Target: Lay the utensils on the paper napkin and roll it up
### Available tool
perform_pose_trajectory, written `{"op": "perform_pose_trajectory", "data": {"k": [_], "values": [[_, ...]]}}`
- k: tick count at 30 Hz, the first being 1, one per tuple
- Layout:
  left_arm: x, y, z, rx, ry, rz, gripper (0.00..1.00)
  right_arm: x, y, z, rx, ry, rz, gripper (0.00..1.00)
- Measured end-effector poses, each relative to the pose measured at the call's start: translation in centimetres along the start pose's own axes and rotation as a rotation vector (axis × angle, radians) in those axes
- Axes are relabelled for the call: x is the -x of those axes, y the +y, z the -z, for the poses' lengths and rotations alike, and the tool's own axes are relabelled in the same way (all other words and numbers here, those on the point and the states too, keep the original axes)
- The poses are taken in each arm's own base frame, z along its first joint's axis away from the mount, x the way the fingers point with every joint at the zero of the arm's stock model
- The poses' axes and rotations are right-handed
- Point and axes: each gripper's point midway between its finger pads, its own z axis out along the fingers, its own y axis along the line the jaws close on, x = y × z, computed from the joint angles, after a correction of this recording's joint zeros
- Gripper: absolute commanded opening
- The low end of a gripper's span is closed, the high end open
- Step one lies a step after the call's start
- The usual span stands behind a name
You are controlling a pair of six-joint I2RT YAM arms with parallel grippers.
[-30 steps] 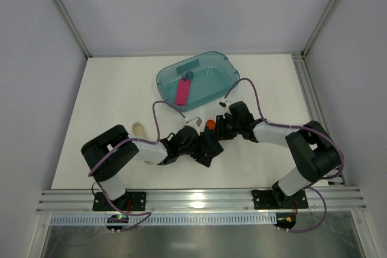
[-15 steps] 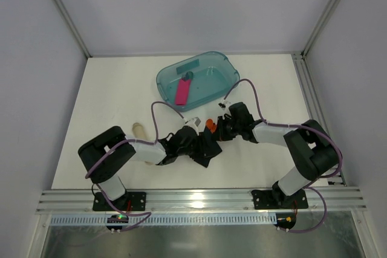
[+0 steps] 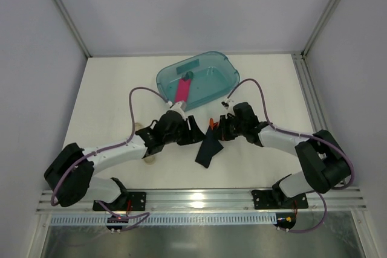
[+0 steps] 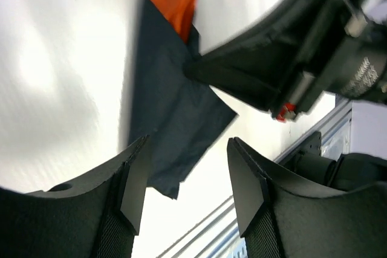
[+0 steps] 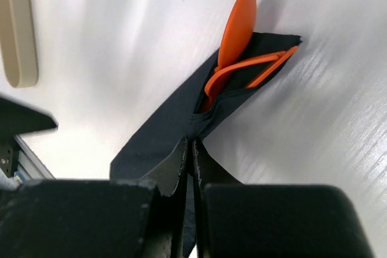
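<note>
The black paper napkin (image 3: 208, 150) lies folded over the orange utensils (image 3: 211, 123), which stick out of its far end. In the right wrist view a spoon bowl and thin handles of the utensils (image 5: 238, 28) poke from the napkin (image 5: 163, 131). My right gripper (image 5: 192, 149) is shut on the napkin's fold, and it (image 3: 217, 132) sits at the napkin's upper right edge. My left gripper (image 3: 192, 132) stands open just left of the napkin, with nothing between its fingers. Its wrist view shows the napkin (image 4: 172, 101) ahead of the left gripper (image 4: 190, 188), apart from it.
A teal translucent tub (image 3: 227, 66) stands behind the grippers and holds a pink flat bar (image 3: 182, 90). A pale beige tube (image 5: 18, 22) lies on the white table left of the napkin. The metal rail (image 3: 199, 200) runs along the near edge.
My left gripper has opened, let go of the napkin and drawn back to the left. My right gripper has shut on the napkin's fold. The napkin now lies folded in a narrow strip.
</note>
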Motion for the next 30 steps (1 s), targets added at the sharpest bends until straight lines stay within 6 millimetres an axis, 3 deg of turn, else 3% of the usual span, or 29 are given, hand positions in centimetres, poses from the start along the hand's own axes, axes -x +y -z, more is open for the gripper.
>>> {"op": "perform_pose_trajectory", "data": {"k": [6,12,20,30], "values": [[2.2,2.1,0.6,-0.011,0.017,0.042,0.61,1.0,1.2,1.7,0.032,-0.062,0.029,0.04],[0.5,3.6,0.2,-0.101,0.116,0.067,0.64,1.4,1.7,2.2,0.045,-0.082,0.05,0.04],[-1.5,1.5,-0.2,-0.351,0.192,-0.015,0.69,3.2,4.4,5.3,0.12,-0.17,0.105,0.04],[0.0,-2.4,0.4,-0.521,0.209,-0.137,0.72,3.7,6.8,8.3,0.197,-0.206,0.144,0.04]]}}
